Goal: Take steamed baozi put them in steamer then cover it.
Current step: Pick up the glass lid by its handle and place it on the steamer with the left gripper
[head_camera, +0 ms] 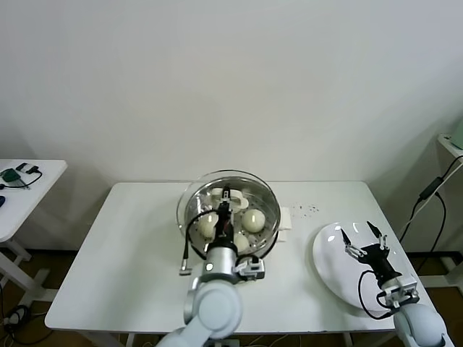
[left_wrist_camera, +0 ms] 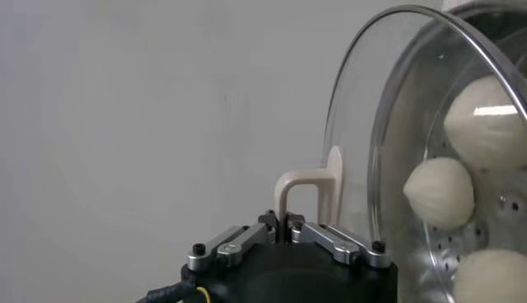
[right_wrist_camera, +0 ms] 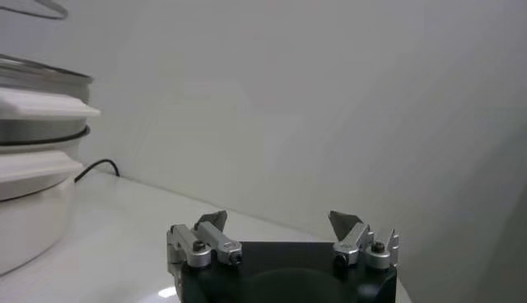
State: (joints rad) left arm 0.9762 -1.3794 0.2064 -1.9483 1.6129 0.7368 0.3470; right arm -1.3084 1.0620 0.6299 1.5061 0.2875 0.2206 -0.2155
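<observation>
The steel steamer (head_camera: 269, 230) stands at the table's middle on its white base, with baozi (head_camera: 253, 220) inside on the perforated tray. The clear glass cover (head_camera: 189, 202) is held in the air over the steamer. My left gripper (head_camera: 226, 198) is shut on the cover's white handle (left_wrist_camera: 306, 191). In the left wrist view the cover (left_wrist_camera: 362, 123) shows with baozi (left_wrist_camera: 440, 193) behind the glass. My right gripper (head_camera: 363, 235) is open and empty over the white plate (head_camera: 329, 264) at the right; its fingertips (right_wrist_camera: 216, 221) stand wide apart.
The white plate lies near the table's right front edge. A black cable (head_camera: 189, 246) runs from my left gripper. A side table (head_camera: 22, 195) with small items stands at the far left. The steamer base (right_wrist_camera: 33, 177) shows in the right wrist view.
</observation>
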